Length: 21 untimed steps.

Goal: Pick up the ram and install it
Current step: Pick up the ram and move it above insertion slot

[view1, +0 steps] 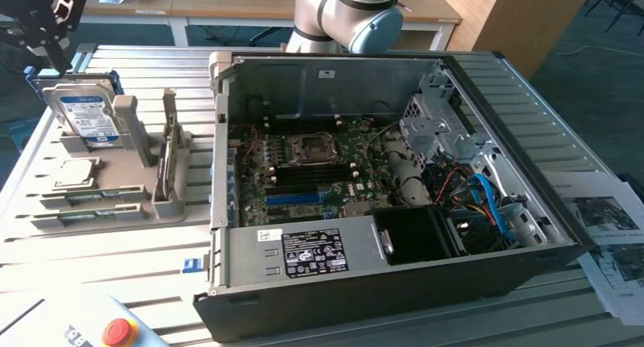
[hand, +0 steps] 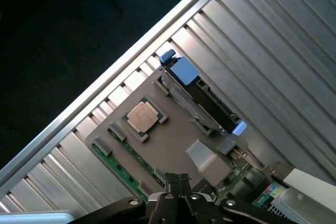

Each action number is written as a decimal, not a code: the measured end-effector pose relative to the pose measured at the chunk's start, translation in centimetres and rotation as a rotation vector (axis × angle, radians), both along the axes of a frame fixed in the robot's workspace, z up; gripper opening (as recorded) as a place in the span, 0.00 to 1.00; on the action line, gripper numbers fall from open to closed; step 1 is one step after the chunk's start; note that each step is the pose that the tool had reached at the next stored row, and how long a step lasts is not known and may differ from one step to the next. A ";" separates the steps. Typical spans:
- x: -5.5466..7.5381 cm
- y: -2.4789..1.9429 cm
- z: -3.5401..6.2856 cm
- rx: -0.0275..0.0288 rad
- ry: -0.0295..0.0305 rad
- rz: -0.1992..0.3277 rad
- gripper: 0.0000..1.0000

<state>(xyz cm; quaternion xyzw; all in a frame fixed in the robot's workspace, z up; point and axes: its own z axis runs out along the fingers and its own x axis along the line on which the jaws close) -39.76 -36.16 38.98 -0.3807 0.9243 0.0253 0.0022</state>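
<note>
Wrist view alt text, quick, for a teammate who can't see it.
The shut tool hangs over a gray parts tray on a slatted metal table. The tray holds a green ram stick along its edge, a square silver processor and an upright hard drive.

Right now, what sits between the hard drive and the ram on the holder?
The silver processor chip lies between hard drive and ram, in the exterior view.

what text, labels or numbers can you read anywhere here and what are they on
No text here can be read as words or numbers.
hard drive label: print too blurred to read
black label on the power supply: too small to read
small white sticker beside it: too small to read
back-wall sticker inside the case: too small to read
printed sheets: blurred, unreadable
</note>
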 end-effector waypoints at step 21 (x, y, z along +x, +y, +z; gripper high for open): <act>0.0 0.00 -0.07 0.0000 0.0000 0.383 0.10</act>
